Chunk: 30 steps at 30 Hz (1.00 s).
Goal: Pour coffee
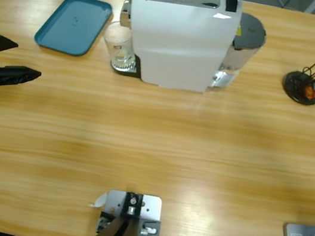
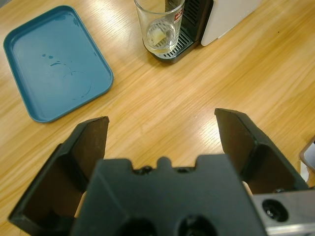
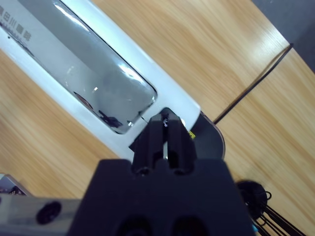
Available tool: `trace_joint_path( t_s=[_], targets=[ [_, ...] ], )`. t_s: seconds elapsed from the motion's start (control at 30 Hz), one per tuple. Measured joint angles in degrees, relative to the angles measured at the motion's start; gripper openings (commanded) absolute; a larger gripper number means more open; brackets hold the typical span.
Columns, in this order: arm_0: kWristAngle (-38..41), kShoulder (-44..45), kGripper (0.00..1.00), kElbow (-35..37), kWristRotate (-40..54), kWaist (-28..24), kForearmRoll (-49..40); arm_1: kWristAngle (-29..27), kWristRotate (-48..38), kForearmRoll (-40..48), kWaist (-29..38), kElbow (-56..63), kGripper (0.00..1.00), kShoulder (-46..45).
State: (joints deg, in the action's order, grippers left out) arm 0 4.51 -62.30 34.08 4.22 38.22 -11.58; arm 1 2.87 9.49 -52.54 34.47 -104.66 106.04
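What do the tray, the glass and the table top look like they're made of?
Tray: teal, probably moulded plastic, smooth with rounded rim and faint ring marks. Glass: clear glass or clear plastic, see-through with bright highlights. Table: wood or wood-look laminate, visible grain and a light sheen.

The high view looks steeply down on the table (image 1: 152, 147) from well above. The left wrist view looks obliquely across the table at the teal tray (image 2: 54, 61) and glass (image 2: 160, 27), which also show in the high view. The right wrist view hangs close above the white coffee machine (image 3: 98, 83), looking down on its top, shared with the high view.
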Motion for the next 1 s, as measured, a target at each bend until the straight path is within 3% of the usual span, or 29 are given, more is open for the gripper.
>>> trace_joint_path(
  t_s=[0.3,0.33,0.37,0.43,0.47,0.5,0.63,1.0],
  targets=[
    [0.00,-0.24,0.954,0.00,-0.04,0.28,0.01,0.00,-0.24,3.04,0.20,3.02,0.000,-1.04],
    [0.00,-0.31,0.957,0.00,-0.04,0.31,0.03,0.00,-0.24,3.05,0.21,3.12,0.142,-1.23],
    [0.00,-0.38,0.959,0.00,-0.06,0.33,0.04,0.00,-0.25,3.05,0.24,3.13,0.496,-1.44],
    [0.00,-0.40,0.959,0.00,-0.23,0.35,0.05,0.00,-0.25,3.05,0.38,3.13,0.857,-1.82],
    [0.00,-0.40,0.959,0.00,-0.24,0.35,0.05,0.02,-0.25,3.05,0.44,3.14,0.961,-2.11],
    [0.00,-0.40,0.960,0.00,-0.24,0.35,0.10,0.16,-0.25,3.05,0.49,3.23,0.996,-2.74],
    [0.02,-0.42,0.965,-0.40,-0.24,0.36,1.03,0.87,-0.25,3.04,0.61,6.17,1.000,-8.07],
    [0.02,-1.32,0.968,-1.68,-0.24,0.43,2.85,2.60,-3.34,3.23,0.73,28.92,0.994,-31.84]
  ],
)
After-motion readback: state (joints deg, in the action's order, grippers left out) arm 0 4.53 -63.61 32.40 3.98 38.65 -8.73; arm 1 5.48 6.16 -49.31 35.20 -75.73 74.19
